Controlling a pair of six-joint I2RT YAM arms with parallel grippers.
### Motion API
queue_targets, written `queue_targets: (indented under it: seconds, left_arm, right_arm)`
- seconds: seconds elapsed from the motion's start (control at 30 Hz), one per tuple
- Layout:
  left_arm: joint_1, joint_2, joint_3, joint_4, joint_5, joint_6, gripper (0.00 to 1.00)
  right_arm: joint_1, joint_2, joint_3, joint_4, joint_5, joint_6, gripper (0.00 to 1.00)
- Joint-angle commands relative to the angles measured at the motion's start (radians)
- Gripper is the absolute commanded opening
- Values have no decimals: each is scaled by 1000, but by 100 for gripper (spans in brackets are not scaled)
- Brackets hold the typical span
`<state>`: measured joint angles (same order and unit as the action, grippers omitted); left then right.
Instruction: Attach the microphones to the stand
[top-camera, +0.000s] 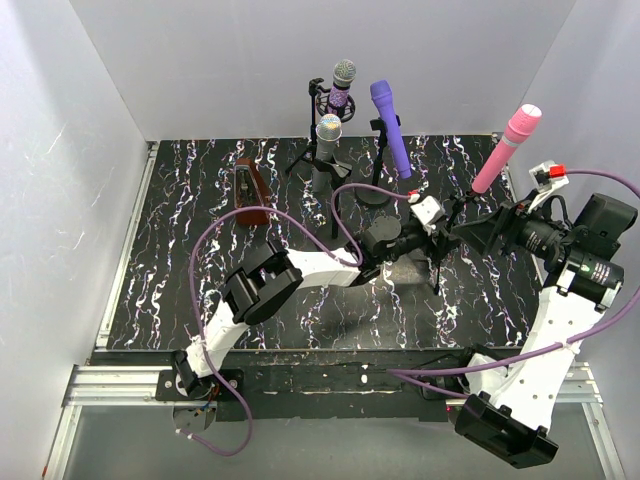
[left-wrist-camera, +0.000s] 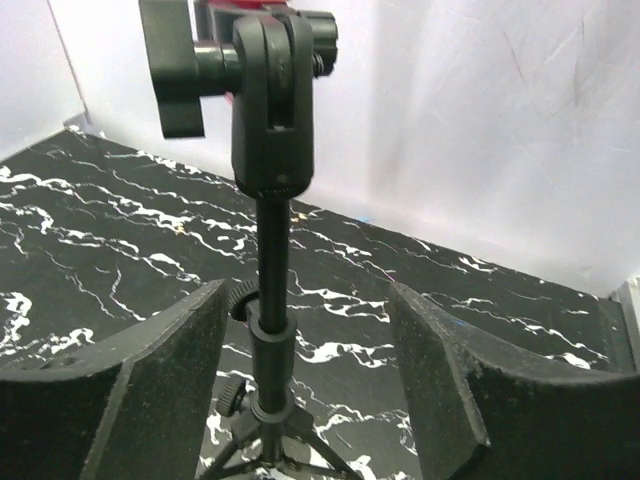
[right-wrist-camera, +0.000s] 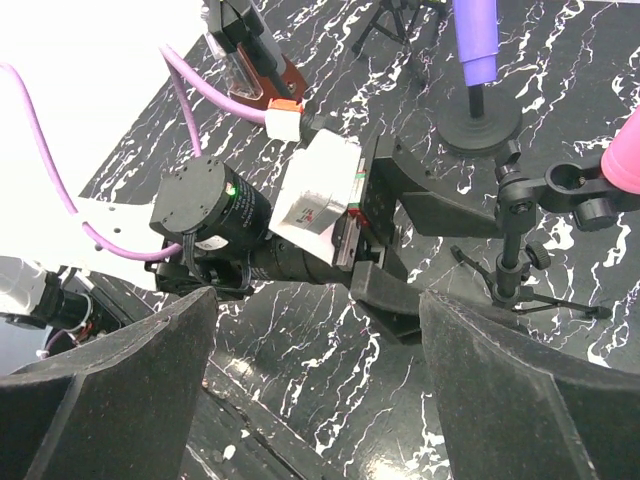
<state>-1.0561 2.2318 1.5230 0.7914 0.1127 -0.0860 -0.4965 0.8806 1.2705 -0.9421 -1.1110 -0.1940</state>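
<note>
So the left claw (left-wrist-camera: 308, 300) is open and straddling the thin pole of the little tripod stand (left-wrist-camera: 270, 330). The pole runs up between the two pads, a bit nearer the left-hand pad (left-wrist-camera: 150, 370), and as far as I can see neither pad is squeezing it. Right above that claw is the stand's black clip (left-wrist-camera: 272, 110), and the pink microphone (top-camera: 508, 148) sits in it, tilted up and away from the claw toward the back corner. The right claw (right-wrist-camera: 315, 300) is wide open with nothing in it, hanging just beside the same stand on the opposite side from the left claw. Further out past the left claw, the violet microphone (top-camera: 390, 125), the silver-grey microphone (top-camera: 327, 140) and the glittery purple microphone (top-camera: 343, 85) are up on their own stands near the back wall.
</note>
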Motion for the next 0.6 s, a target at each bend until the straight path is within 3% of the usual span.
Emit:
queue_targets:
  seconds: [0.0, 0.07, 0.17, 0.27, 0.37, 0.47, 0.57]
  left_arm:
    - [-1, 18, 63, 45, -48, 12, 61]
    - [-2, 31, 80, 45, -57, 15, 55]
    - [-2, 51, 115, 32, -90, 35, 53]
    - [-2, 75, 146, 28, -134, 49, 39]
    - [-2, 91, 169, 34, -137, 58, 34]
    - [-4, 91, 192, 9, -130, 81, 3]
    - [-8, 52, 163, 19, -172, 158, 0]
  right_arm:
    - [-8, -14, -13, 52, -39, 34, 88]
    - [-8, -15, -22, 60, -44, 37, 88]
    - [-11, -17, -31, 72, -52, 45, 88]
    - [-14, -15, -31, 77, -59, 47, 88]
    - [-19, -14, -33, 77, -61, 45, 88]
    - [-22, -12, -37, 80, -66, 47, 88]
    - [-27, -12, -39, 80, -70, 47, 88]
